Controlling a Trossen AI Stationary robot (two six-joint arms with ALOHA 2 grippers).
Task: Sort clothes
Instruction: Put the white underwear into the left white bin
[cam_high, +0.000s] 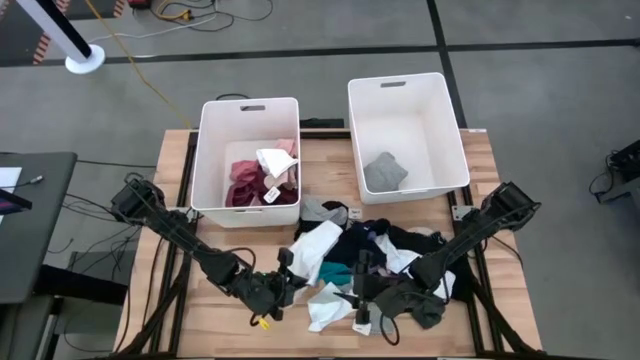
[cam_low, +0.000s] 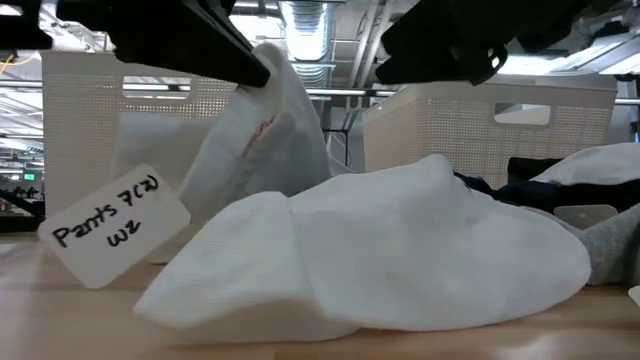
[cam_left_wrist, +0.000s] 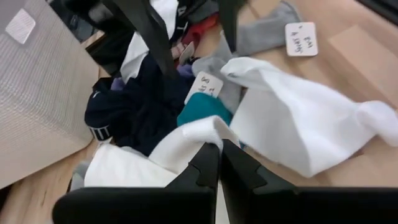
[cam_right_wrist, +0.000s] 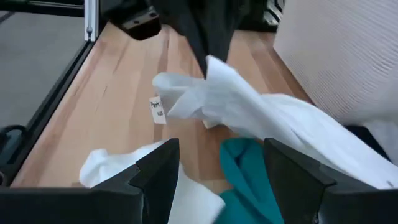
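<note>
Item: clothes (cam_high: 375, 250), mixed heap on the table's front half, before two white bins (cam_high: 247, 160); some pieces already binned. Left gripper (cam_left_wrist: 219, 149): jaws pinched tight on a white garment (cam_left_wrist: 186, 140) at the heap's near edge. Right gripper (cam_right_wrist: 217, 158): jaws wide, empty, low above a teal piece (cam_right_wrist: 245, 171). Risks: the thin pinch may slip on lifting; draped cloth may drag neighbouring items or the paper tag (cam_low: 115, 225); arms close together may collide.
</note>
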